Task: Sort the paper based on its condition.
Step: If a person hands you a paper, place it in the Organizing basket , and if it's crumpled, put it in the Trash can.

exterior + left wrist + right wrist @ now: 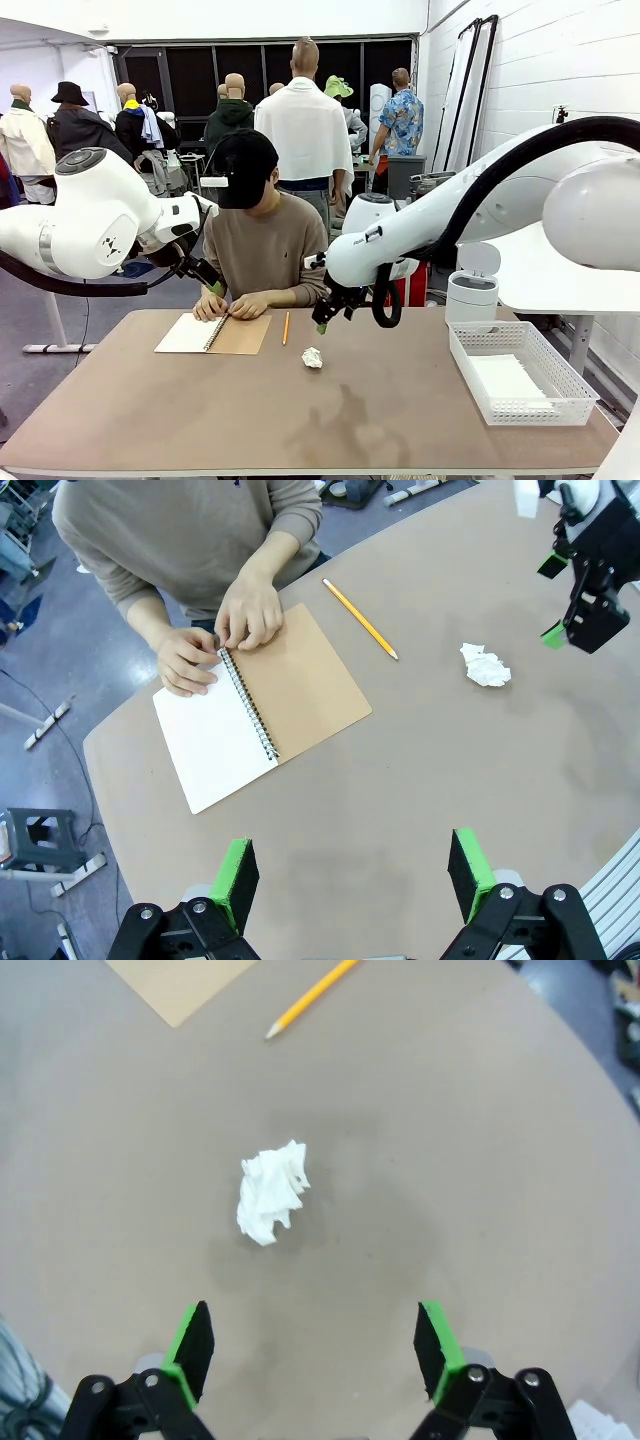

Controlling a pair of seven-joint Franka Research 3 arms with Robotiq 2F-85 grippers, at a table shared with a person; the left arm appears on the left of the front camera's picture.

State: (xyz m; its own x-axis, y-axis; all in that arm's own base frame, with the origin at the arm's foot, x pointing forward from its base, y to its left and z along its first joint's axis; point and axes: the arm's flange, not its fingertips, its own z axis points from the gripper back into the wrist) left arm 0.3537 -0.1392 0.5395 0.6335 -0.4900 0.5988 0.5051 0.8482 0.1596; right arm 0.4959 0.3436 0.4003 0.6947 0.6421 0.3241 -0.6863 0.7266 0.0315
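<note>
Crumpled white paper ball (271,1197) lies on the brown surface (380,410), at about 11 o'clock from the right tool (312,1345), whose green pads stand wide with nothing between them. The left tool (350,880) hangs wide too. Flat white sheets (505,378), I think, already lie in the white plastic basket (470,380). The ball still needs sorting.

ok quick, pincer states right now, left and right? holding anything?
Left pincer: open, holding nothing, above bare table.
Right pincer: open, holding nothing, above the crumpled paper.
</note>
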